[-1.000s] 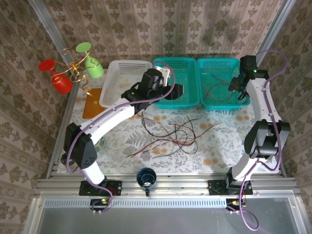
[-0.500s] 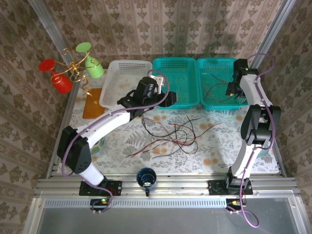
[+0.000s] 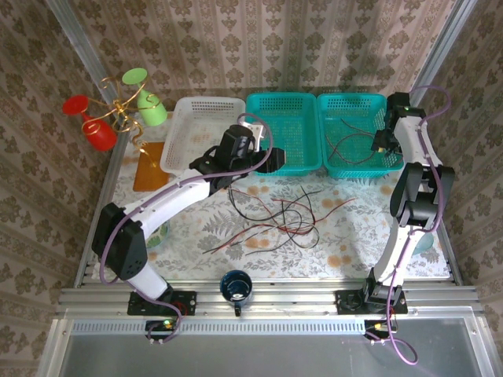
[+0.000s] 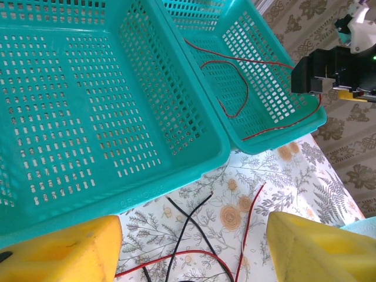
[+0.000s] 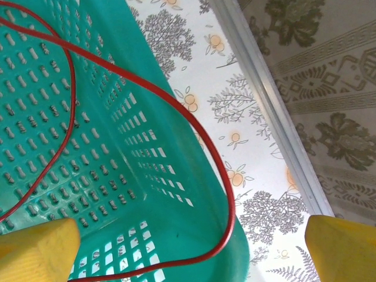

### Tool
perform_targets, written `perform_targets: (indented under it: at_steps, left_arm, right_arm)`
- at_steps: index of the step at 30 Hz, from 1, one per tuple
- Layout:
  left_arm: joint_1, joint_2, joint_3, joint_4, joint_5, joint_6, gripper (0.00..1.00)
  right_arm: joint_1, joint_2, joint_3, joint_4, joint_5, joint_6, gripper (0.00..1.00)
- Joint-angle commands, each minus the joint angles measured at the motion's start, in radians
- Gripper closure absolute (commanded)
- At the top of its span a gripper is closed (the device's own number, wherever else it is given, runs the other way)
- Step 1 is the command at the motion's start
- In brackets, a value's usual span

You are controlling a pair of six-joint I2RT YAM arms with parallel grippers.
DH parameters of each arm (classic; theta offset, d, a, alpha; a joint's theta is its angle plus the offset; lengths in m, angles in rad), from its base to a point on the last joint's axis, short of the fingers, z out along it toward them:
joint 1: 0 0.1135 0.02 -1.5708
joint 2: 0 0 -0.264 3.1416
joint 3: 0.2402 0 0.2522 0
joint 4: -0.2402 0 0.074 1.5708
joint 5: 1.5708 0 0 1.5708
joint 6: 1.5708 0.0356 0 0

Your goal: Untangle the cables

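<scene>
Both jaws stand open and empty; lower your left jaws onto one black cable [image 4: 200, 205], nothing else.

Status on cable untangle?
Left end effector open, empty, at middle basket's near rim. Right end effector open above red cable in right basket. Other cables tangled on table.

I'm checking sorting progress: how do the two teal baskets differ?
The middle teal basket looks empty; the right teal basket holds red cables. The left gripper hovers at the middle basket's near rim, the right gripper at the right basket's right edge. Both are perforated teal plastic.
</scene>
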Motion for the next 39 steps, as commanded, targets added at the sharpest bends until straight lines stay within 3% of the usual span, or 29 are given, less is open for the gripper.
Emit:
perform_targets:
  at_steps: [1, 23, 33, 39]
  left_arm:
    - [0.003, -0.029, -0.007, 0.013, 0.016, -0.019, 0.33]
    - [0.006, -0.024, -0.010, 0.007, 0.028, -0.030, 0.33]
    - [0.006, -0.025, -0.016, 0.009, 0.023, -0.029, 0.33]
    - [0.007, -0.016, -0.021, 0.005, 0.025, -0.031, 0.33]
  right_arm:
    - [0.000, 0.022, 0.044, -0.040, -0.066, -0.022, 0.00]
    - [0.025, -0.003, 0.047, -0.053, -0.184, -0.046, 0.00]
    - [0.021, 0.019, 0.063, -0.041, 0.050, -0.051, 0.00]
    - [0.005, 0.059, 0.093, -0.047, 0.004, -0.058, 0.00]
